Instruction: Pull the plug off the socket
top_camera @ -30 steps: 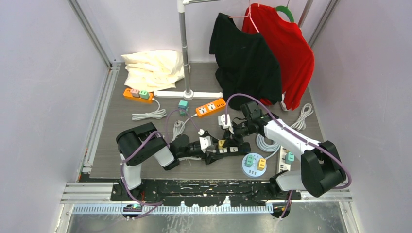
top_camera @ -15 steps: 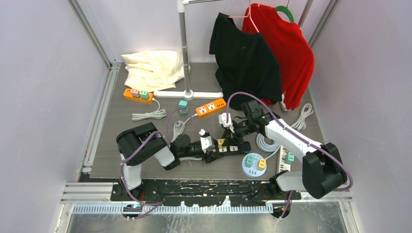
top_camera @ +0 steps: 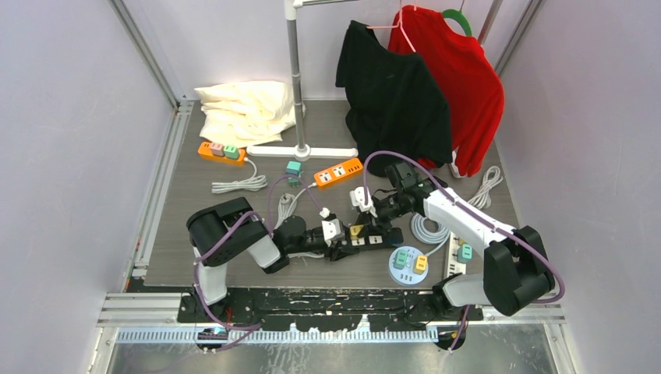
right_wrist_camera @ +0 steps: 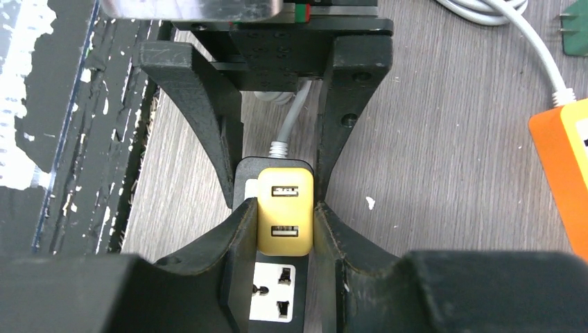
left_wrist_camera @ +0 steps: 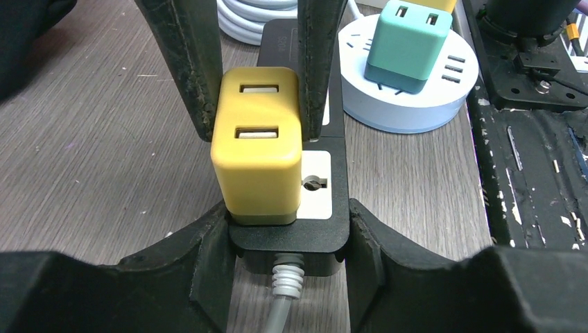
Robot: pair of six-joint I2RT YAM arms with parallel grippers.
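1. The left gripper (left_wrist_camera: 288,232) has drawn its jaws in since a second ago; they now press both sides of the black power strip (top_camera: 376,239) at its cable end. The right arm has barely moved.
2. The right gripper (right_wrist_camera: 284,223) is clamped on the yellow USB charger plug (left_wrist_camera: 256,149), one finger on each flank.
3. The plug sits upright in the strip's end socket, USB ports facing up and its long side along the strip, which lies roughly crosswise on the table (top_camera: 195,202).
4. A round white socket hub (top_camera: 408,274) carrying a teal plug (left_wrist_camera: 405,41) lies just beside the strip. A coiled white cable (top_camera: 427,228) is nearby, and an orange power strip (top_camera: 338,172) lies farther back.
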